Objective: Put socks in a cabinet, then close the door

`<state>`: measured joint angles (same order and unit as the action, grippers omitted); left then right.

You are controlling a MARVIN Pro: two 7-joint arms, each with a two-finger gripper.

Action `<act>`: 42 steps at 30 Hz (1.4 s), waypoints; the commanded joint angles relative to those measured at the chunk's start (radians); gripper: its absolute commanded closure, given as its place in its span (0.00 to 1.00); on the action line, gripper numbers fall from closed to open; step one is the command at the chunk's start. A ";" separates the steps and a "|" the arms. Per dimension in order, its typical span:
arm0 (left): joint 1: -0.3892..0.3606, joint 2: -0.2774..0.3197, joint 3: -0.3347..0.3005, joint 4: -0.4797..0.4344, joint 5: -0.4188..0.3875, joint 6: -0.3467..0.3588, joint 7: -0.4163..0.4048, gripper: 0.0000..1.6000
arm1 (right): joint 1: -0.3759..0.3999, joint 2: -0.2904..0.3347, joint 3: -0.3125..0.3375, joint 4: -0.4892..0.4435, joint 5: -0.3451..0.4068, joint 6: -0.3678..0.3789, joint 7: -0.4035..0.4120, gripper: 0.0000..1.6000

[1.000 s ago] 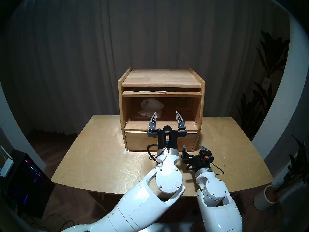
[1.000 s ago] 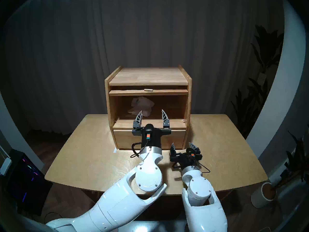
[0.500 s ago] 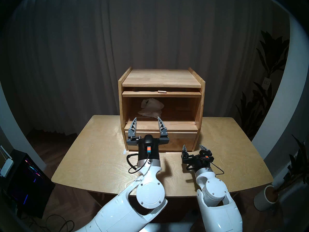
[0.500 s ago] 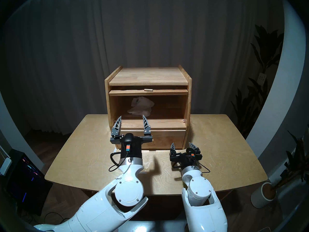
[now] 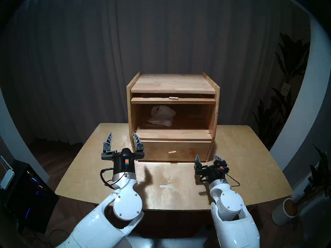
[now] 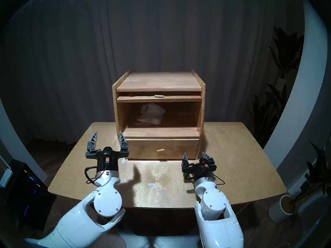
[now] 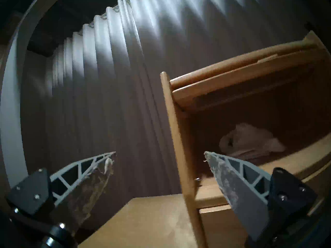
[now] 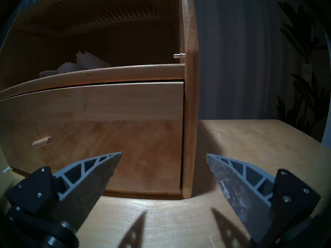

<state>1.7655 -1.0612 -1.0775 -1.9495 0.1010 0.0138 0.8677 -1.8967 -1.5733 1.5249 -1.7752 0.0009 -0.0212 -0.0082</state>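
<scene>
Socks [image 5: 161, 115] bunched inside the cabinet [image 5: 173, 84] upper compartment, left-rear, nothing touching them; door [image 5: 173, 100] slid up flat under the top, compartment open. Left gripper [image 5: 122, 138] jaws wide, empty, above the counter [image 5: 89, 170] at the cabinet's front-left corner. Right gripper [image 5: 207, 157] jaws wide, empty, low by the front-right corner near the drawer [image 5: 188, 149].

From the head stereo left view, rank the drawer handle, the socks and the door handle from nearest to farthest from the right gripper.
From the right gripper, which is open and low by the cabinet's right front corner:
1. Drawer handle: peg on the drawer front, just left of it.
2. Socks: inside the compartment, left and deeper.
3. Door handle: peg on the raised door, at the top.
</scene>
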 commanded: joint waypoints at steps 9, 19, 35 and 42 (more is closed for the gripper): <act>0.072 0.137 -0.109 -0.054 -0.161 -0.059 -0.139 0.00 | 0.014 0.085 -0.078 -0.175 -0.235 -0.085 -0.033 0.00; 0.081 0.184 -0.184 -0.068 -0.264 -0.103 -0.196 0.00 | 0.079 0.121 -0.126 -0.300 -0.404 -0.082 -0.054 0.00; 0.130 0.257 -0.282 -0.078 -0.433 -0.167 -0.308 0.00 | 0.146 0.188 -0.169 -0.321 -0.744 0.026 -0.067 0.00; 0.140 0.272 -0.312 -0.077 -0.494 -0.189 -0.346 0.00 | 0.181 0.201 -0.174 -0.320 -0.863 0.094 -0.075 0.00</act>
<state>1.9019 -0.8177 -1.3516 -2.0059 -0.3559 -0.1422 0.5551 -1.7644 -1.3867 1.3527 -2.0789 -0.7667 0.0257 -0.0731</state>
